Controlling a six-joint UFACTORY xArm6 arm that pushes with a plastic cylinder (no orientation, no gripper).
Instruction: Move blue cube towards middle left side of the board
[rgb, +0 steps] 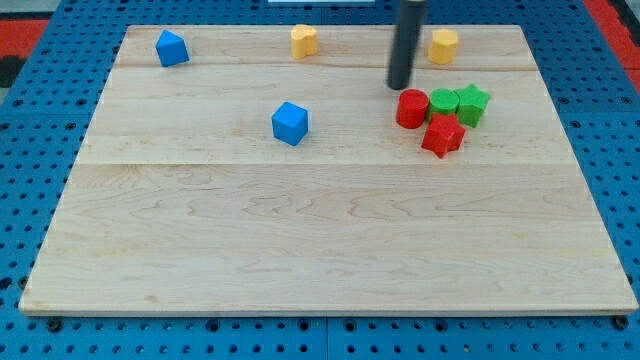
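A pale wooden counter (330, 230) of joined planks rests on a blue pegboard (620, 150), with a patch of red floor (25, 25) showing in the view's top corners. The blue cube (290, 123) is a bright, sharp-edged block, sitting left of centre in the upper half. The tool (400, 86) is a bare dark rod with nothing to open or close; it stands well apart from the cube, toward the view's right, just above the red cylinder (411, 108).
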